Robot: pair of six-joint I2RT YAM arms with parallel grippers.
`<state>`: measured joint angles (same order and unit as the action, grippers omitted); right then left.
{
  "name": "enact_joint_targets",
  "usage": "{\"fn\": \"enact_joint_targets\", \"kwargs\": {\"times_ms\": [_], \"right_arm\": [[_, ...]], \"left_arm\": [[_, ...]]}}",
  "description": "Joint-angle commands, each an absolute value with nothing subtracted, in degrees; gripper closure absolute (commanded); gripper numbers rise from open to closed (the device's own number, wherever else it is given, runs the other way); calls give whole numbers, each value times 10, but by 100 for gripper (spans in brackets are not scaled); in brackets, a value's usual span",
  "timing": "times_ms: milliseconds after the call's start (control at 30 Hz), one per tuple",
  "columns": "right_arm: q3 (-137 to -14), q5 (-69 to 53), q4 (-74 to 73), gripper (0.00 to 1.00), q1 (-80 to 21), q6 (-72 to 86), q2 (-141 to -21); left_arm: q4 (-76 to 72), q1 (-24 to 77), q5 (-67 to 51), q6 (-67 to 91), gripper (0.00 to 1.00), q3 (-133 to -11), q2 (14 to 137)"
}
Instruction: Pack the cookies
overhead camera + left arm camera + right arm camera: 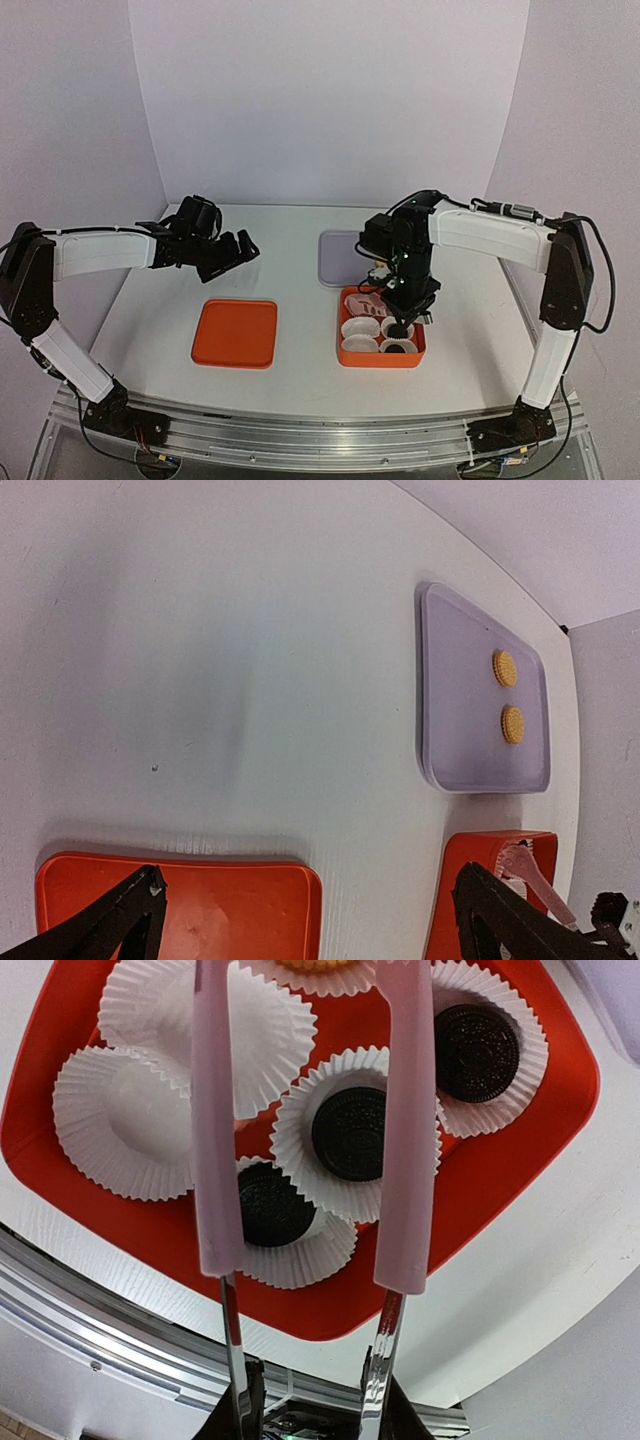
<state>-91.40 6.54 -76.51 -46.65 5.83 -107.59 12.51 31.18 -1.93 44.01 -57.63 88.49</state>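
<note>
Three black cookies (350, 1133) (477, 1052) (270, 1205) lie in white paper cups inside the orange box (520, 1170). Two golden cookies (504, 668) (512, 724) rest on the lilac tray (460, 750). My right gripper (308, 1390) is shut on pink-armed metal tongs (405, 1120) that hang over the box (380, 355). A sliver of a golden cookie (315, 964) shows between the tong arms at the top edge of the right wrist view; the tong tips are out of frame. My left gripper (310, 880) is open and empty, above the table just behind the lid.
A flat orange lid (236, 333) lies left of the box. Two empty paper cups (115, 1125) (255, 1020) sit in the box's left side. The lilac tray (335, 258) is just behind the box. The table's metal front rail (300, 430) runs along the near edge.
</note>
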Motion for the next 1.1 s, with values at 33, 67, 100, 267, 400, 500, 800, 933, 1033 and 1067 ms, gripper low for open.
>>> {"fn": "enact_joint_targets", "kwargs": {"times_ms": [33, 67, 100, 267, 400, 500, 800, 933, 1033, 1067], "right_arm": [[-920, 110, -846, 71, -470, 77, -997], [-924, 118, -847, 71, -469, 78, -986], [-929, 124, -847, 71, -469, 77, -976], [-964, 156, -849, 71, -459, 71, -964], [-997, 164, -849, 71, -422, 70, -994], [-1024, 169, -848, 71, -388, 67, -1033], [-1081, 151, -847, 69, -332, 14, -1155], [-1089, 145, -845, 68, -327, -8, -1181], [-1098, 149, -845, 68, -321, -16, -1198], [-1101, 149, -844, 68, -320, -16, -1202]], "left_arm": [[118, 309, -21, 444, 0, -590, 882], [118, 309, -21, 444, 0, -590, 883], [119, 309, -22, 444, 0, -591, 883], [122, 310, -22, 443, 0, -596, 886], [125, 309, -19, 442, 0, -602, 887], [124, 309, -17, 442, 0, -603, 888], [131, 309, -11, 440, 0, -613, 897], [131, 309, -10, 441, 0, -614, 900], [129, 309, -11, 442, 0, -613, 902], [129, 309, -11, 443, 0, -613, 902]]}}
